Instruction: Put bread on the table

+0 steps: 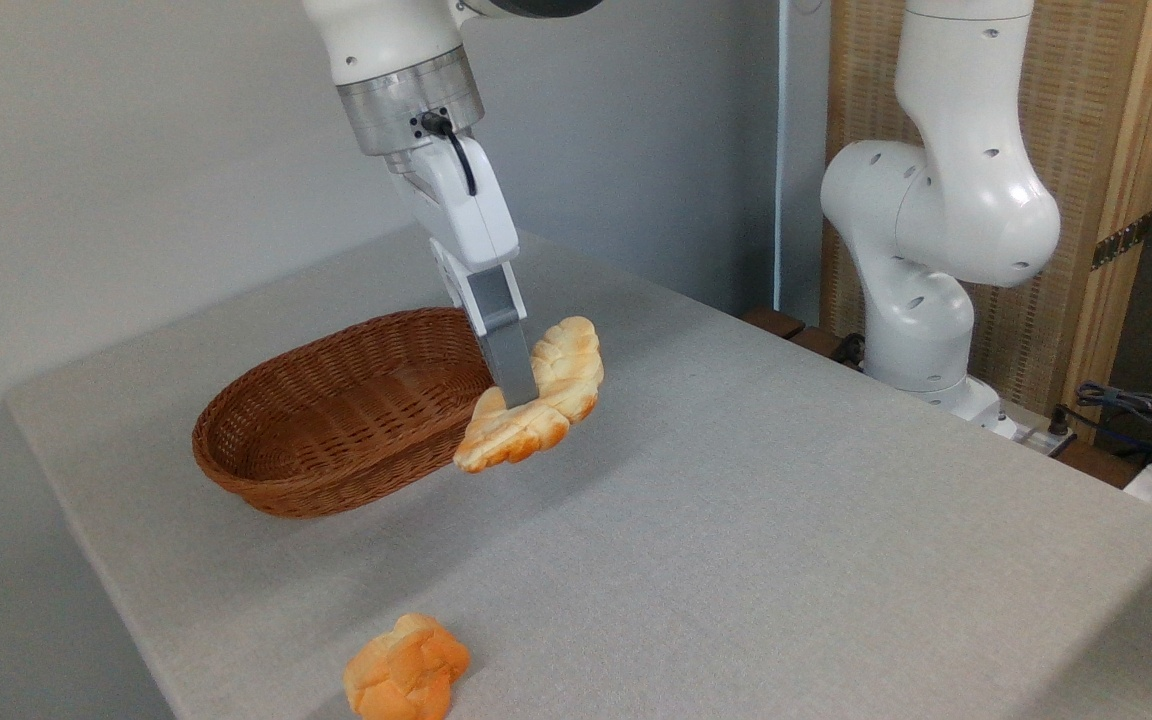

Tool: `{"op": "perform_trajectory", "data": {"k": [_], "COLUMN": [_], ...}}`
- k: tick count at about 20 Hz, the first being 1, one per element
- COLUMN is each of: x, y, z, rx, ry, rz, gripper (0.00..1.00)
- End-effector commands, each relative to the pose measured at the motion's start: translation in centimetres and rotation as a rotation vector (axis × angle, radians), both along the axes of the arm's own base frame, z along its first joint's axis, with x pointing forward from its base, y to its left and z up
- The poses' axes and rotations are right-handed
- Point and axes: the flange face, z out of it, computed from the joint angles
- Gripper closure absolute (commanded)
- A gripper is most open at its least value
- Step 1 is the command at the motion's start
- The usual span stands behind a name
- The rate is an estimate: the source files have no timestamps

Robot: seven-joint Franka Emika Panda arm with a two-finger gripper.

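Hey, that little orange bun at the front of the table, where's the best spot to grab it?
Probably across the orange bun's lumpy middle, coming straight down from above. It sits low and alone on the table, so the fingers would have room either side.

- Arm (946, 200): glossy white rounded shells with small dark screw recesses.
- Wrist: white link ending in a brushed silver metal ring (414, 100).
- Short black cable (458, 150) plugged in below the ring.
- Gripper (521, 400): white body, flat grey fingers (508, 355).
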Motion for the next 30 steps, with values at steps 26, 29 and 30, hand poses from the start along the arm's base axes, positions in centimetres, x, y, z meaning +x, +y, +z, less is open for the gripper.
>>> {"op": "perform_trajectory", "data": {"k": [26, 29, 30], "x": [1.3, 2.6, 3.0], "y": [0.5, 0.8, 0.8], "z": [6.0, 7.0, 7.3], "rx": [-0.23, -0.228, -0.226], "ry": [-0.098, -0.07, -0.055], "rz": [0.319, 0.312, 0.309], "gripper": [0.0, 0.0, 0.0]}}
